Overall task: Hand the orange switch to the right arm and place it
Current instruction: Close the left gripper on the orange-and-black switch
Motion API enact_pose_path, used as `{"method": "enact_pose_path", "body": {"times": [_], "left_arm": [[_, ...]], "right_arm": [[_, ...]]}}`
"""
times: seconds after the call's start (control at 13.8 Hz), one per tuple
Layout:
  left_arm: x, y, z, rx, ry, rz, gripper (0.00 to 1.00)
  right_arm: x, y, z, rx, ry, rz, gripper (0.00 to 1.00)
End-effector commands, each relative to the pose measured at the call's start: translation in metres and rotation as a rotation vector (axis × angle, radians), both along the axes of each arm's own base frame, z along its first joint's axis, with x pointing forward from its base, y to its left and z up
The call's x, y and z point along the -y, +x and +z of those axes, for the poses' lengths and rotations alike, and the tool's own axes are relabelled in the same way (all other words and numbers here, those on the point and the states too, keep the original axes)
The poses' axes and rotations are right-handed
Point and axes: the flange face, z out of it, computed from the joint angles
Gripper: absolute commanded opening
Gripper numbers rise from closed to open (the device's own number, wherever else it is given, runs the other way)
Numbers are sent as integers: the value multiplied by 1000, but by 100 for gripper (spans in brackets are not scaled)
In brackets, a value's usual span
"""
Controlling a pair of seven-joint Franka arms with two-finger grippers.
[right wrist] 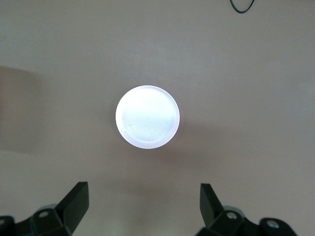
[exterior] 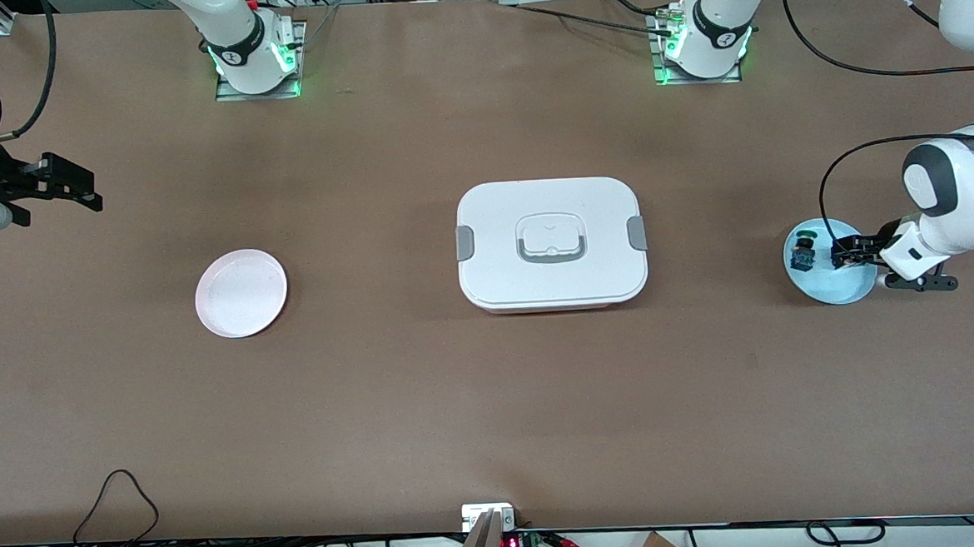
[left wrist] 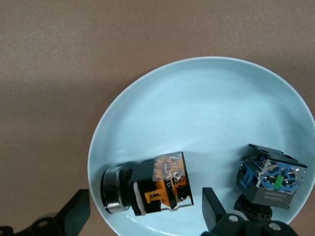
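Fingers (left wrist: 212,212) of the left gripper (exterior: 846,253) stand spread wide over the pale blue plate (exterior: 848,290), one on each side of the orange switch (left wrist: 150,189), with a gap between each finger and the part, so nothing is held. The orange switch lies on its side in the plate, close to the rim. Beside it in the same plate, apart from it, sits a dark blue switch (left wrist: 272,178) with a green cap. The plate rests near the table edge at the left arm's end.

The right gripper (exterior: 66,185) hangs in the air over the table edge at the right arm's end; its fingers (right wrist: 210,201) are parted wide and empty, and the arm waits. A pink plate (exterior: 241,292) lies bare toward that end. Mid-table stands a white lidded box (exterior: 551,243) with grey side clips and a recessed handle.

The table (exterior: 427,410) is a plain brown sheet. Both arm bases are bolted along its edge farthest from the front camera, glowing green. Loose black cables trail along the edge nearest that camera.
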Motion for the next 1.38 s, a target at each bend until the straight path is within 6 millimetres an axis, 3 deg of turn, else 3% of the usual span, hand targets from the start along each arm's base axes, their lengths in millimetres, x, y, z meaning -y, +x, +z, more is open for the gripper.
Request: {"method": "enact_pose_path", "body": {"times": [0.0,0.51,0.73,0.87,1.02,1.31], "left_arm": [[3,2,-1,12,-10,4,100],[4,2,0,12,-12,-5,97],[3,2,0,12,-12,-6,71],[3,2,0,12,-12,-6,59],[3,2,1,12,-12,-6,35],[5,3,5,13,-14,-10,16]], "right_arm": [[0,1,4,7,8,4,100],[-1,1,5,7,7,6,100],[-1,1,4,6,8,6,100],[-1,1,4,6,8,6,100],[-1,1,5,9,7,6,100],[0,1,4,7,8,4,100]]}}
